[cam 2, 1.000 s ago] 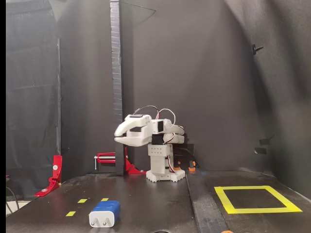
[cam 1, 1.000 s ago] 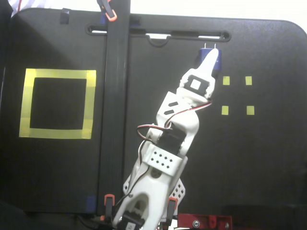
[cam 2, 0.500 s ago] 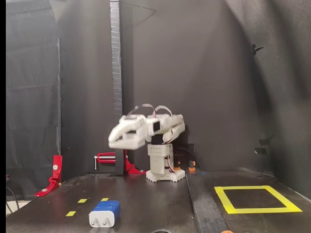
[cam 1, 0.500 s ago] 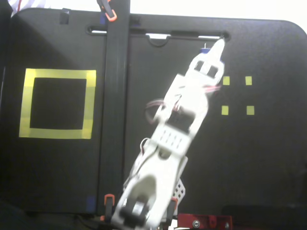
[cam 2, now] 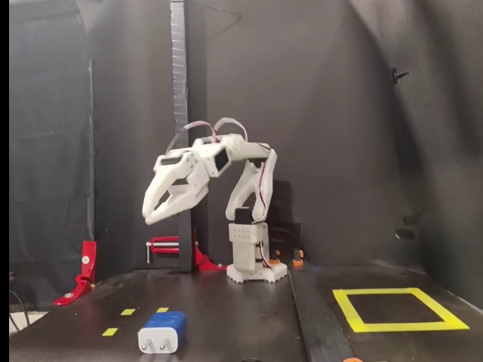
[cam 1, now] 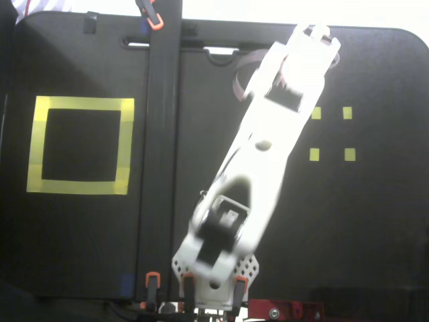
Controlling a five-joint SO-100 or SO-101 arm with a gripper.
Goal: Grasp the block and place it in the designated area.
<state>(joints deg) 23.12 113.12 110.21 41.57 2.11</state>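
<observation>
The block (cam 2: 162,332), dark blue on top with a white front and two short prongs, lies on the black table near the front left in the low fixed view. The raised arm hides it in the fixed view from above. My white gripper (cam 2: 153,218) hangs well above and behind the block, tilted down toward it. Its fingers are shut and hold nothing. From above, the gripper (cam 1: 317,31) reaches to the table's far edge. The designated area (cam 1: 80,104), a square of yellow tape, lies at the left there and at the right (cam 2: 400,327) in the low view.
Small yellow squares (cam 1: 331,133) mark the table beside the arm. A black taped strip (cam 1: 159,154) runs across the table between arm and frame. A dark post (cam 2: 181,136) and red clamps (cam 2: 84,271) stand behind the base (cam 2: 251,264).
The arm has risen and stretched forward over the block's spot. The gripper now tilts downward with its fingers shut. The block has not moved.
</observation>
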